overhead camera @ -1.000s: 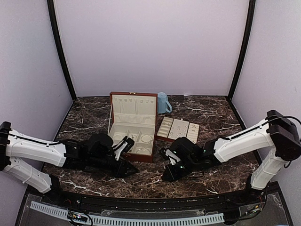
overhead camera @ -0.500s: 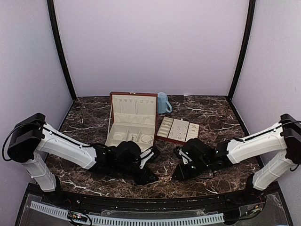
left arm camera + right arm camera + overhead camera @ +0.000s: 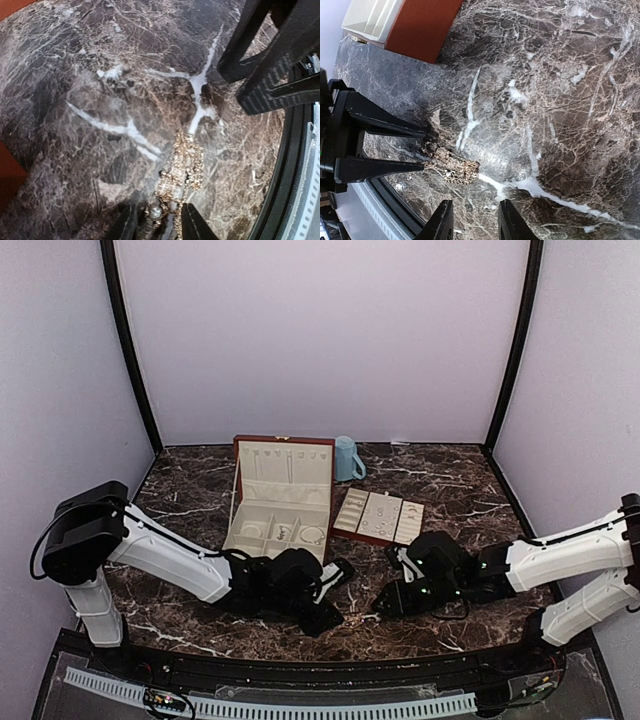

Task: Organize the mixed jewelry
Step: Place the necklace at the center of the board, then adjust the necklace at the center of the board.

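The mixed jewelry shows as a small tangled clump of golden beaded chain with a pale pearl-like piece at its near end, lying on the marble. My left gripper stands open, its two fingers straddling that near end. The same clump appears in the right wrist view, with the left gripper at its left end. My right gripper is open, with nothing between its fingers, just short of the clump. From above, the left gripper and right gripper face each other low over the front middle of the table.
The reddish-brown box stands open behind the grippers, cream compartments showing. A flat cream-lined tray lies to its right and a light-blue mug behind. The table's black front edge runs close by.
The left arm has swung right to the front middle and its jaws have narrowed round the chain. The right gripper has opened and drawn back a little to the right.
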`<state>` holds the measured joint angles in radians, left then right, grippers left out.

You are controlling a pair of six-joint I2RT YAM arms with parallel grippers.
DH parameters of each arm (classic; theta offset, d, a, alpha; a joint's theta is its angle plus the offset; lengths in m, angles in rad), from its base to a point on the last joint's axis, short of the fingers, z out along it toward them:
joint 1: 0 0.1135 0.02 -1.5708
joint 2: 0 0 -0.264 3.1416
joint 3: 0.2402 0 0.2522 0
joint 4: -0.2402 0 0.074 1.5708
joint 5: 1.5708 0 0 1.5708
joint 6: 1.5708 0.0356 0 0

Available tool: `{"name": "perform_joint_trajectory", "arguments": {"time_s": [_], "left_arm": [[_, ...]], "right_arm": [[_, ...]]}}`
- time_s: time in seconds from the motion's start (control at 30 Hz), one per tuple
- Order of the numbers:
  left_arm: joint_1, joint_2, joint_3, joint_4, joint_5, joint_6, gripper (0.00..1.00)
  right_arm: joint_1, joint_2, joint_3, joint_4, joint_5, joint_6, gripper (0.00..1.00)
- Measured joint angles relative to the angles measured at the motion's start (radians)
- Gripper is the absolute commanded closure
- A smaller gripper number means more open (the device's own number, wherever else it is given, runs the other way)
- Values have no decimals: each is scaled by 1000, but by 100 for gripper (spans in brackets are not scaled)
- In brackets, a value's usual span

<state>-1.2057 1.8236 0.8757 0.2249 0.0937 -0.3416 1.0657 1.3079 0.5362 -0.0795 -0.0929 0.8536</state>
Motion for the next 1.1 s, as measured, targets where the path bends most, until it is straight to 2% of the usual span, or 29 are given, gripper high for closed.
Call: {"name": "perform_joint_trajectory", "arguments": {"time_s": [0.4,0.5,0.57,0.73,0.93,1.03,1.1], "left_arm": [[-57,50,84,-81,-156,32,84],[-63,50,86,-92,-188,28,83],[-69,50,88,-100,-209,28,78],[-90,57,108,-138,-257,40,78],[-108,66,122,-159,-294,50,89],[-117,73,136,-173,-306,53,98],[-123,80,146,-181,-322,60,100]], "right_arm": [[0,-51,-30,52,0,20,66],[0,-57,-37,61,0,23,65],[0,-60,-41,69,0,24,65],[0,-60,-43,86,0,24,65],[0,-63,-43,103,5,24,65],[0,-78,-47,104,13,24,64],[0,-91,-50,107,19,26,63]]}}
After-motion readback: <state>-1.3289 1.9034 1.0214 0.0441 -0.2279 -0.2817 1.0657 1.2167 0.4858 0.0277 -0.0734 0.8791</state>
